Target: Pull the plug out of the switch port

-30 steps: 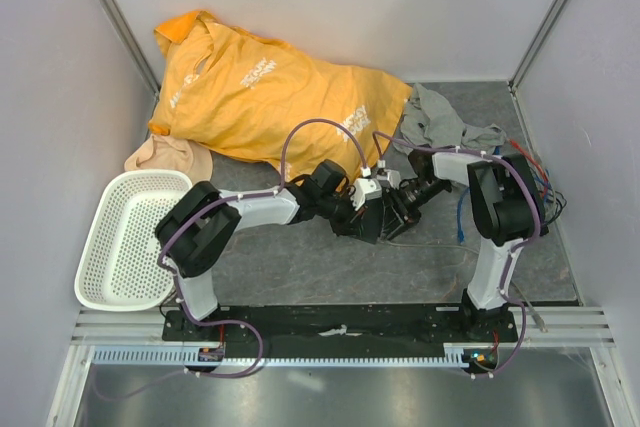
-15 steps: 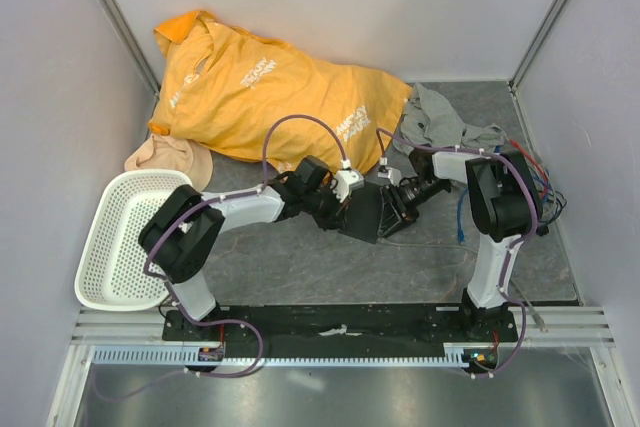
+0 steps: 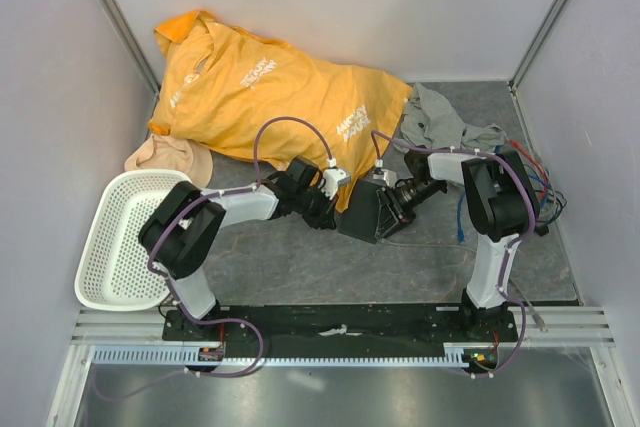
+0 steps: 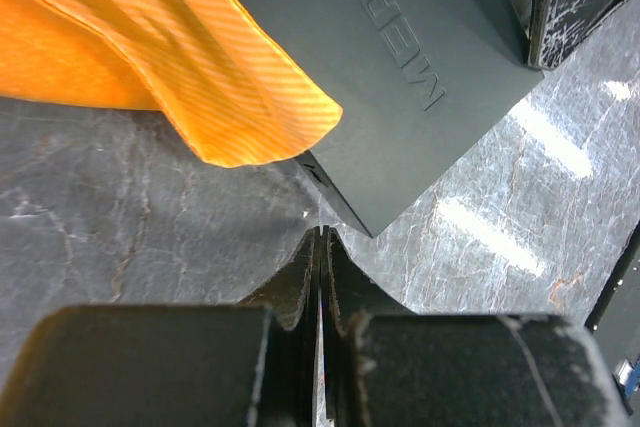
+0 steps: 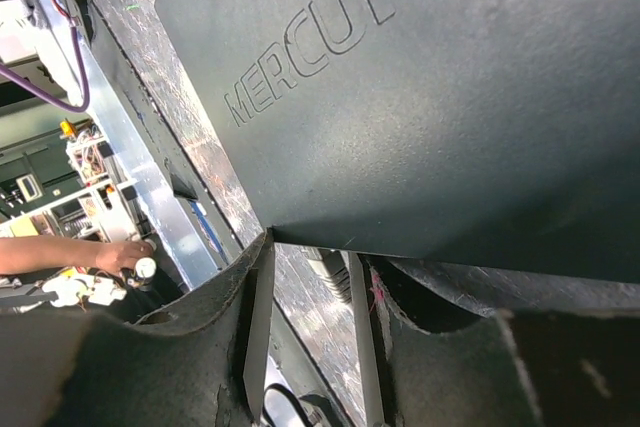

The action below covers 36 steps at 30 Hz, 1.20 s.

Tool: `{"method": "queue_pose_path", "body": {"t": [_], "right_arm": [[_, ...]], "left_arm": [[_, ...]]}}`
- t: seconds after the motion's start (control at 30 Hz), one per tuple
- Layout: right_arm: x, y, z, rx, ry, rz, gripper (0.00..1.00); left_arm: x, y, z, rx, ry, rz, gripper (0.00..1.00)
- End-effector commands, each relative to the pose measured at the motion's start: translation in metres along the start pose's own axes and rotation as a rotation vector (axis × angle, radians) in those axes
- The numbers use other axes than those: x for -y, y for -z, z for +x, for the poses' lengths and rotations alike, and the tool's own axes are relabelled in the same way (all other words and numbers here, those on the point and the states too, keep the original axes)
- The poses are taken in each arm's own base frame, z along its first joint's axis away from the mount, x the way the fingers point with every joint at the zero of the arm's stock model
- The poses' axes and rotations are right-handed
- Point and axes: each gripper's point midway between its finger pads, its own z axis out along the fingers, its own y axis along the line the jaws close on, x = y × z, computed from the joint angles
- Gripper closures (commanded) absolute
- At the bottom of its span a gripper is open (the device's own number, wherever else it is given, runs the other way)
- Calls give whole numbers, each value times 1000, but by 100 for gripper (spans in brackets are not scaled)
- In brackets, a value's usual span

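The flat matte-black switch point(image 3: 368, 215) lies tilted between my two grippers; it also shows in the left wrist view point(image 4: 400, 67) and the right wrist view point(image 5: 420, 87). My right gripper point(image 3: 392, 207) is at its right edge. In the right wrist view its jaws point(image 5: 308, 247) stand apart under the slab's edge, with a black ribbed plug point(image 5: 338, 269) between them, closer to the right finger. My left gripper point(image 3: 328, 215) is shut, with its tips point(image 4: 322, 234) just short of the switch's near corner. The port itself is hidden.
An orange shirt point(image 3: 260, 97) lies at the back, and its hem point(image 4: 200, 77) drapes over the switch's left edge. A grey cloth point(image 3: 440, 117) is at the back right. A white basket point(image 3: 125, 237) stands at the left, and a beige cloth point(image 3: 165, 155) lies behind it. Loose cables point(image 3: 535, 187) lie at the right wall.
My left gripper has drawn back to the left, off the switch. The switch and my right gripper have stayed nearly in place.
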Motion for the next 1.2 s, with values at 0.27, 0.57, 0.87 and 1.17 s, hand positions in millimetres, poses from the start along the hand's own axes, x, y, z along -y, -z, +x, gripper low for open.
{"method": "queue_pose_path", "body": {"t": [0.27, 0.57, 0.87, 1.17], "right_arm": [[12, -7, -1, -28, 125, -9, 58], [26, -3, 0, -47, 100, 59, 56], [31, 6, 3, -57, 50, 113, 53], [38, 3, 11, -116, 22, 76, 54]], "left_arm": [[12, 1, -18, 61, -8, 50, 99], [46, -11, -52, 76, 20, 149, 99], [40, -32, -40, 31, 23, 134, 99], [35, -40, -25, -8, 10, 113, 98]]}}
